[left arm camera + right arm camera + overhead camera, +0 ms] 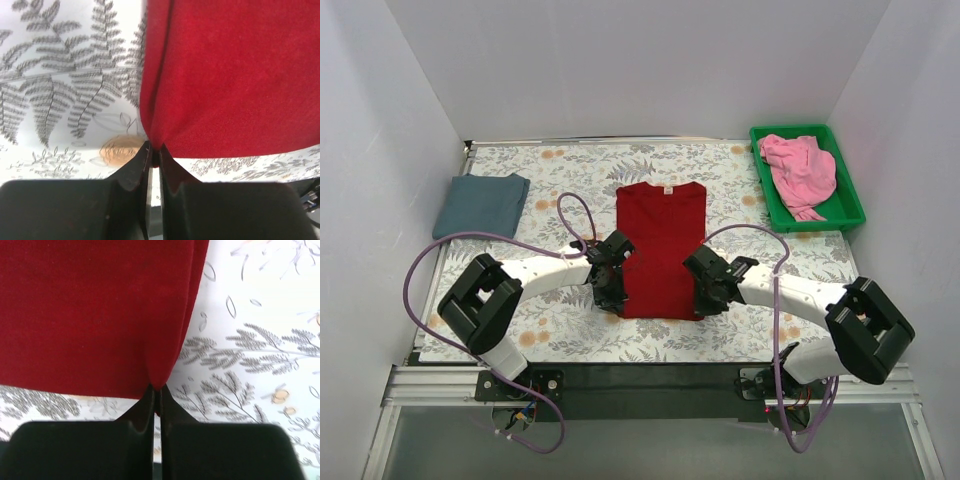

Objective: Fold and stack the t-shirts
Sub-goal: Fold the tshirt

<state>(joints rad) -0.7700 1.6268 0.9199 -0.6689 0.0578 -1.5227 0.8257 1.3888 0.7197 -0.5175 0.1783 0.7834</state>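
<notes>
Left claw (156, 149) and right claw (156, 388) clamp — apparently — hem corners of the soft dark red t-shirt (662, 240).

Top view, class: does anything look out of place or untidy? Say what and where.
The pink t-shirt lies crumpled in the green bin at the far right, unlike the folded blue-grey t-shirt at the left.

Flat t-shirt (661, 245) lies between left gripper (608, 298) and right gripper (706, 300). Folded t-shirt (480, 205) sits beyond left gripper, leftward. Bin (817, 222) holding third t-shirt (800, 170) sits beyond right gripper, rightward.
</notes>
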